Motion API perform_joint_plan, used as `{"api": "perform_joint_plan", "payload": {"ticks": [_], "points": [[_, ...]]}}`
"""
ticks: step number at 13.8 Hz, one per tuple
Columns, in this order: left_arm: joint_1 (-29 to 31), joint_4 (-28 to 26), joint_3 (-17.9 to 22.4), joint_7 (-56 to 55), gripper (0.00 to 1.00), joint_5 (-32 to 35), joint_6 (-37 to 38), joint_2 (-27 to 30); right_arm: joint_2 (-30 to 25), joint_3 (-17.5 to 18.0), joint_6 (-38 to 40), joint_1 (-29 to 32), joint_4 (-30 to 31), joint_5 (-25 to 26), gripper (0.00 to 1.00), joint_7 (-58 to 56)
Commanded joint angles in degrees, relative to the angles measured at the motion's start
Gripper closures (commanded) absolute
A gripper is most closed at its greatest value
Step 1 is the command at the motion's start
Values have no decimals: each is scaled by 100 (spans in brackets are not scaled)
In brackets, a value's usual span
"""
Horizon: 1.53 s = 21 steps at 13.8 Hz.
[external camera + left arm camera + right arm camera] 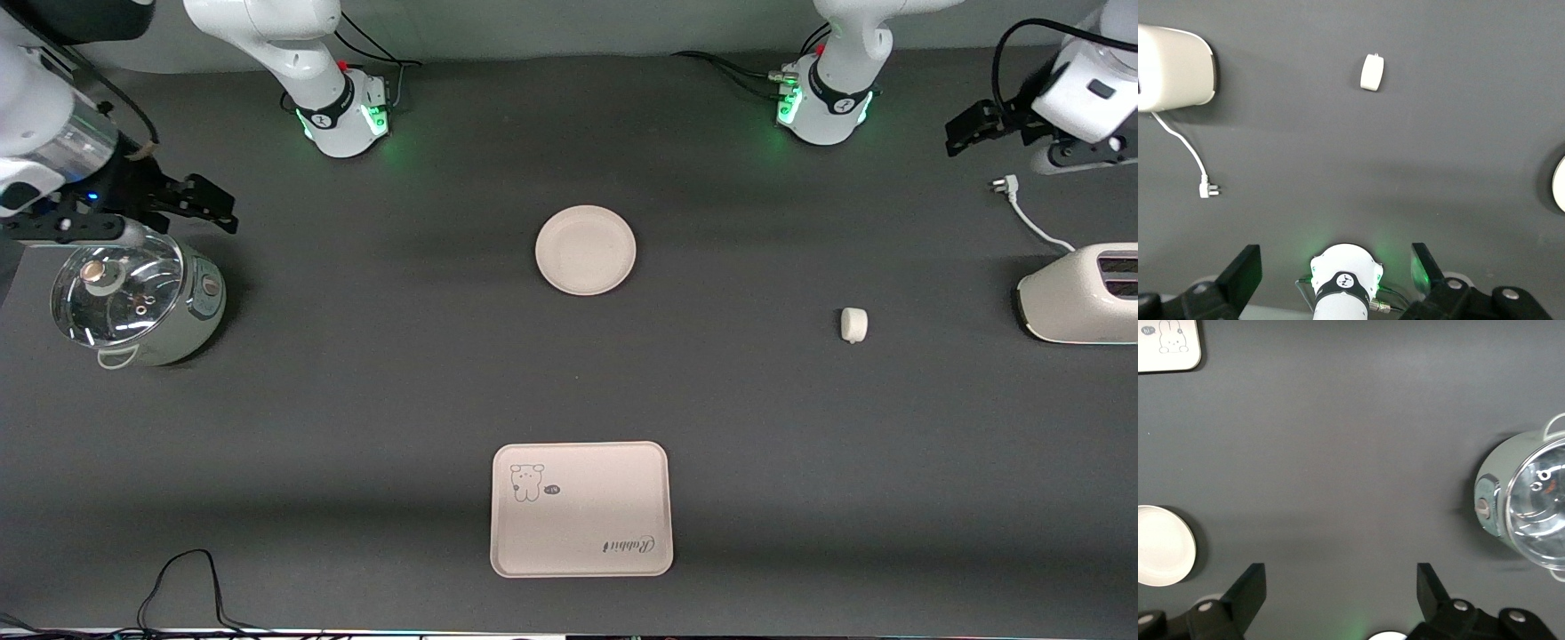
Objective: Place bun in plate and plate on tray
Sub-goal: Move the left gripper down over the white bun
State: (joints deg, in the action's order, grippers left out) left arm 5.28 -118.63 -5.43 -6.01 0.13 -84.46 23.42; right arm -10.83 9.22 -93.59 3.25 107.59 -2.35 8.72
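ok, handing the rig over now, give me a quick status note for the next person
Left gripper: open, empty, up over the table near the toaster.
Right gripper: open, empty, up over the table beside the pot.
Bun: on the table, toward the left arm's end.
Plate: empty, mid-table.
Tray: empty, nearer the front camera than the plate.
Done: nothing.
Left: bun into plate, plate onto tray.

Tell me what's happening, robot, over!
Left gripper open, moving near toaster. Right gripper open beside pot. Bun, plate, tray apart, untouched.

Even overhead light, soft shadows, green base glow, sharp focus.
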Motion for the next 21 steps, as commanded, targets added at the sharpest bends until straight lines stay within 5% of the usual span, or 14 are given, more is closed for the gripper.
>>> {"api": "perform_joint_plan", "payload": {"ticks": [1, 5, 12, 21], "points": [[-71, -545, 51, 38, 0, -66, -499, 111, 63, 45, -54, -9, 61, -73, 0, 113], [-80, -1161, 51, 38, 0, -145, -1631, -617, 64, 45, -45, 0, 131, -134, 0, 95], [-89, -1250, 51, 38, 0, -321, -3688, -2805, 11, -25, -46, 0, 359, -424, 0, 86], [-282, -1250, 51, 178, 0, -224, -5360, -4161, 63, -51, -309, 0, 544, -934, 0, 147]]}}
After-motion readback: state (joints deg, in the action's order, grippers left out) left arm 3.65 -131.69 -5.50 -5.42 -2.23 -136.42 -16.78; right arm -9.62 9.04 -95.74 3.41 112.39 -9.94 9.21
